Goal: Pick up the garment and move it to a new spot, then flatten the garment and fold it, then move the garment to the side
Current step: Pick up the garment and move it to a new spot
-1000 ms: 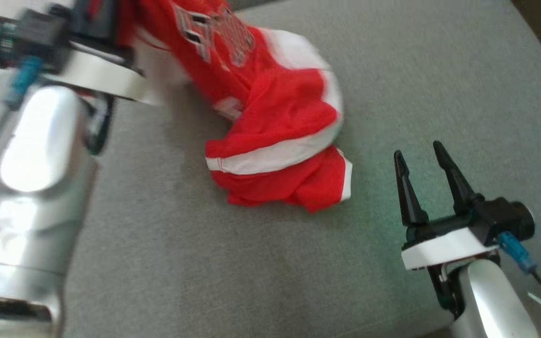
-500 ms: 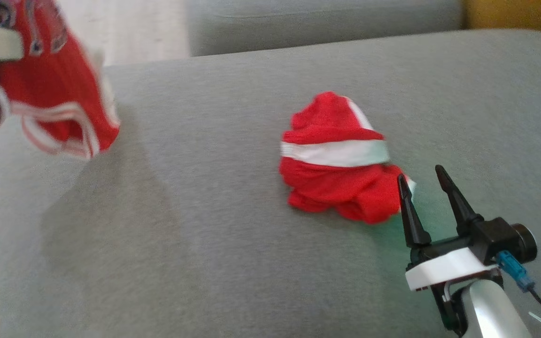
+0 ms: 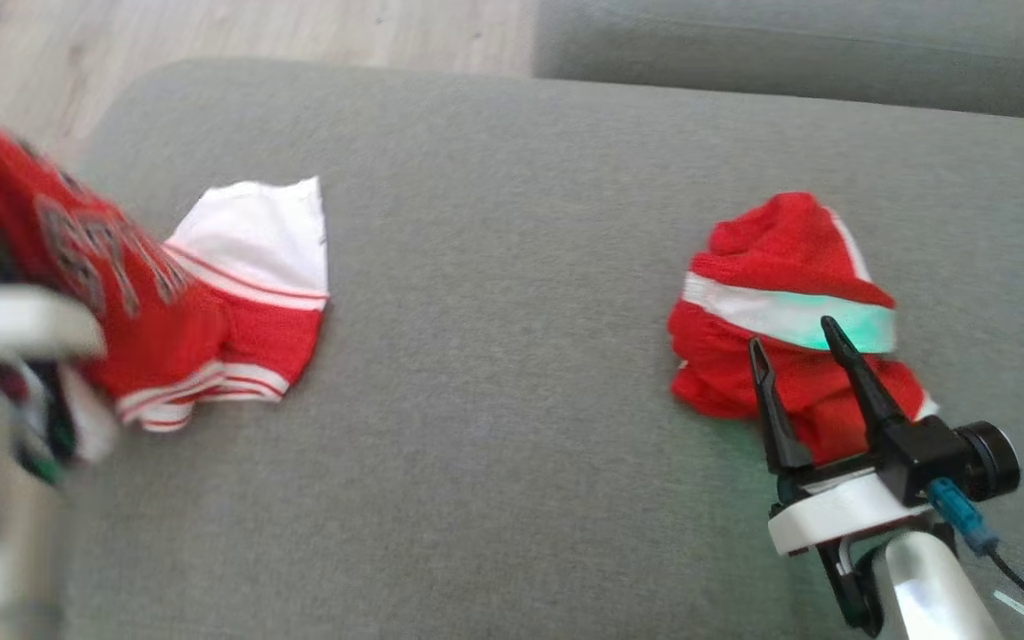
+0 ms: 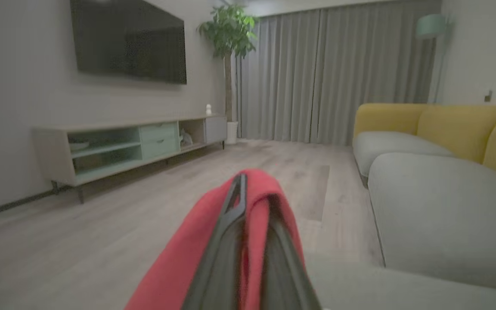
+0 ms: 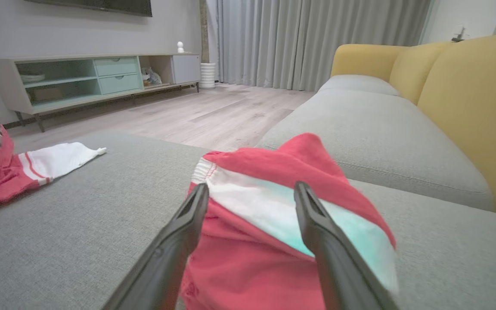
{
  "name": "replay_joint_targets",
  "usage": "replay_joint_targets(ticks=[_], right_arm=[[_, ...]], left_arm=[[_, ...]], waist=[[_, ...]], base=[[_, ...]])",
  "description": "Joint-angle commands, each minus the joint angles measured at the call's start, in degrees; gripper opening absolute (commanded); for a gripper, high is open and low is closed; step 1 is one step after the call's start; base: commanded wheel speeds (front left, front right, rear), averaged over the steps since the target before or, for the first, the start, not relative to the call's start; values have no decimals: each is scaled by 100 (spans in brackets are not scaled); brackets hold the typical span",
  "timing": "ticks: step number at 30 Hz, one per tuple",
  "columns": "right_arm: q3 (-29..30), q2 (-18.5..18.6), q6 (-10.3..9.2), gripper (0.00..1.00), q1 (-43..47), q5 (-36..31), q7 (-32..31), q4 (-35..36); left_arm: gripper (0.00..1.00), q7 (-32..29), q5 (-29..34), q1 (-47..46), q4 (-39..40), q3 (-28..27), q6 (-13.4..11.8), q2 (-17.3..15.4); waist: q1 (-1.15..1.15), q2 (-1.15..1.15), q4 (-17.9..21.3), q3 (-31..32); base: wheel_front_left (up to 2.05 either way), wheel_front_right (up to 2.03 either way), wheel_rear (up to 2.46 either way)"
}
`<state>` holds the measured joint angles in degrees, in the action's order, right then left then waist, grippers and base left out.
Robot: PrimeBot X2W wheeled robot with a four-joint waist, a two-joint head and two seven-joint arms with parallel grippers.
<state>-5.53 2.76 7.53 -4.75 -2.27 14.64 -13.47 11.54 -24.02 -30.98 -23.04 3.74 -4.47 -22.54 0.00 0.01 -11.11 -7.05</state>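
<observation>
Head view: our left arm holds the red jersey (image 3: 156,307) at the frame's left edge. Its hem and white panel lie on the grey sofa seat (image 3: 494,444), and the rest is lifted and blurred. We judge the pick-up done and the move under way; flattening, folding and setting aside are left. Left wrist view shows our left gripper (image 4: 253,201), jaws pressed together on red cloth (the drape hides how much is caught). Our right gripper (image 3: 790,336) hangs empty, jaws spread, just before a crumpled red-and-white bundle (image 3: 770,267) at lower right; what garment that is, we cannot tell.
</observation>
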Motion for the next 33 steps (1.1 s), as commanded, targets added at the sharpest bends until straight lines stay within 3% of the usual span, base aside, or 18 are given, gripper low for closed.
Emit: replay_joint_targets(ticks=[1,5,6,7,8,9,10,15,20,21,25,29,33], right_arm=[[-130,11,-4,100,-104,-106,36,153],[-143,11,-4,100,-192,-232,36,154],[-164,11,-4,100,-228,-252,36,156],[-185,11,-4,100,-260,-267,36,155],[-185,11,-4,100,-260,-267,36,155],[-201,11,-4,100,-281,-274,36,156],[-207,11,-4,100,-291,-276,36,157],[-215,11,-4,100,-233,-212,36,125],[-117,11,-4,100,-112,-49,36,151],[-117,11,-4,100,-112,-49,36,151],[-84,11,-4,100,12,22,36,147],[-82,11,-4,100,65,81,36,207],[-239,11,-4,100,76,330,36,430]], left_arm=[[0,63,-151,95,-181,-136,83,21],[0,87,-434,450,-1120,-5,356,440],[8,106,-503,483,-1364,-4,412,528],[35,136,-549,505,-1579,-2,453,607],[35,136,-549,505,-1579,-2,453,607],[78,170,-561,516,-1761,18,492,674],[100,207,-565,517,-1908,30,521,735],[100,337,-248,683,-2074,13,368,791],[100,344,391,1952,-615,-318,37,1114],[100,344,391,1952,-615,-318,37,1114],[100,344,903,3138,570,-386,-156,1495],[100,345,1086,3679,1584,-383,-29,1728],[100,345,1156,3762,2228,-448,135,1872]], waist=[[0,-1,-187,-161],[0,-1,-213,-329],[0,-1,-193,-375],[0,-1,-173,-407],[0,-1,-173,-407],[0,-1,-160,-430],[0,-1,-157,-440],[0,-1,-140,-361],[0,-1,-208,-139],[0,-1,-208,-139],[0,-1,-293,74],[0,-1,-216,225],[0,-1,102,311]], base=[[0,0,0],[0,0,0],[0,0,0],[0,0,0],[0,0,0],[0,0,0],[0,0,0],[0,0,0],[0,0,0],[0,0,0],[0,0,0],[0,0,0],[0,0,0]])
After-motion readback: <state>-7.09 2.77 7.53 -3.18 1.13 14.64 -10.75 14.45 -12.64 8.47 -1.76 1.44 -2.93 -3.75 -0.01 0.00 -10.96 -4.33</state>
